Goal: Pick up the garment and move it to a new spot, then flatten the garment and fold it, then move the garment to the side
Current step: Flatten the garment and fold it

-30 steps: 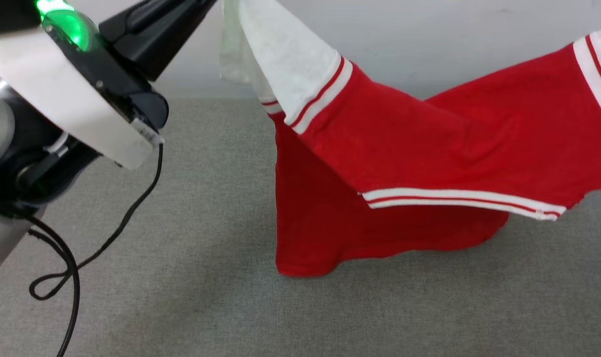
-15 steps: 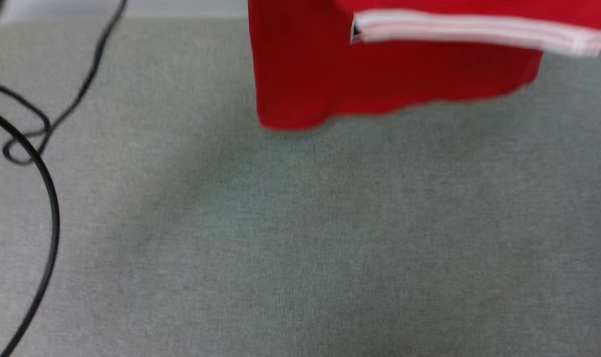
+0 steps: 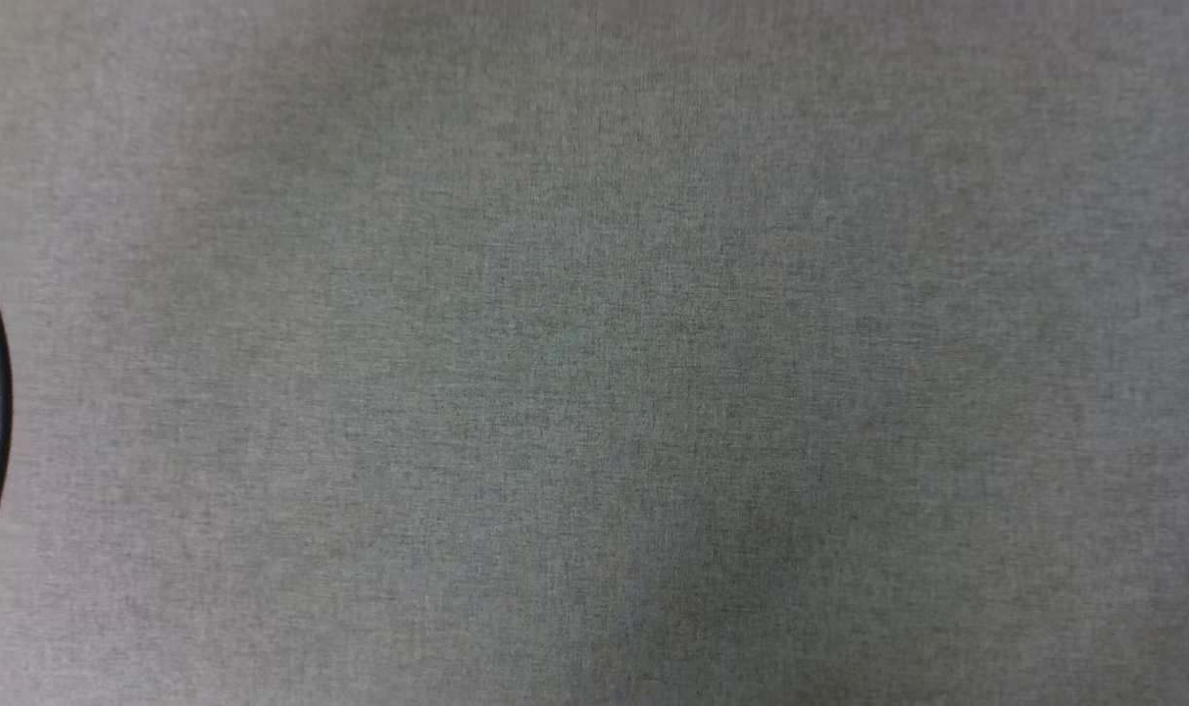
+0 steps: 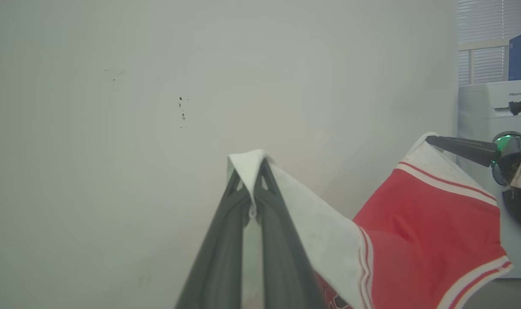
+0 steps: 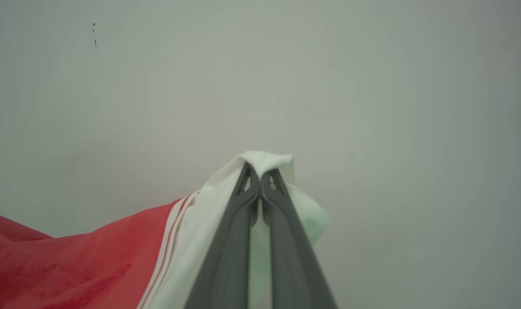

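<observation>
Wall (image 4: 114,128), left tool (image 4: 252,171), right tool (image 5: 260,171) pinching garment (image 4: 428,223)

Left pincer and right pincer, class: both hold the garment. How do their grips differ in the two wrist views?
The left pincer pinches a sleeve tip folded into a neat white peak; the right pincer pinches a bunched lump with a flap drooping beside it. The garment trails rightward from the left pincer in its view, leftward from the right pincer in its own. Both are shut on white sleeve cloth.
</observation>
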Robot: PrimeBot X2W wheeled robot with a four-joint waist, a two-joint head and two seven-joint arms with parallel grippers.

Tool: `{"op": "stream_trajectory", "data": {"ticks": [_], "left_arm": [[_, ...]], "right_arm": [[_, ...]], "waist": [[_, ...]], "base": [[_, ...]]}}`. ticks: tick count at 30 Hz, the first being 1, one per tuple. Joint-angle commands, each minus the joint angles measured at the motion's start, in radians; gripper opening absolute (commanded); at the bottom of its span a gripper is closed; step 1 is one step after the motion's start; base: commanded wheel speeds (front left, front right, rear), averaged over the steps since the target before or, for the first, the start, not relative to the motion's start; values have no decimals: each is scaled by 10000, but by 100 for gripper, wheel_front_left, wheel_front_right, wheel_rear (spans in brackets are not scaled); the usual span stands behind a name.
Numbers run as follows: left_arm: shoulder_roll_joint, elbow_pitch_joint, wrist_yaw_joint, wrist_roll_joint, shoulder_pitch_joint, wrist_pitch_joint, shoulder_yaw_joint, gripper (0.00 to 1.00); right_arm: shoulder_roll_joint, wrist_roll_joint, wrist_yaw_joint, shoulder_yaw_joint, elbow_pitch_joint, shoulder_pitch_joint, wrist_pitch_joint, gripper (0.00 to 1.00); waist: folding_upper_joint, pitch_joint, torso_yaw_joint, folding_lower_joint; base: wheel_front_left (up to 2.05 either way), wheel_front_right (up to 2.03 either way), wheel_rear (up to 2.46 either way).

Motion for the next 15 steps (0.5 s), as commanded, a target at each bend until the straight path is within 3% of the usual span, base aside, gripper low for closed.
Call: {"op": "stream_trajectory", "data": {"ticks": [1, 8, 15], "left_arm": [[-53, 111, -10, 18, -128, -111, -22, 0], [-138, 638, -19, 178, 334, -754, -317, 0], [283, 639, 1, 49, 1987, -1504, -529, 0]], "right_arm": [[116, 2, -11, 124, 274, -302, -175, 0], [337, 215, -11, 907, 1493, -286, -1169, 0], [369, 598, -11, 1860, 2056, 1172, -2245, 0]], "waist": [[0, 306, 16, -3], [0, 530, -37, -3], [0, -160, -205, -3]], "base": [[0, 0, 0], [0, 0, 0], [0, 0, 0]]}}
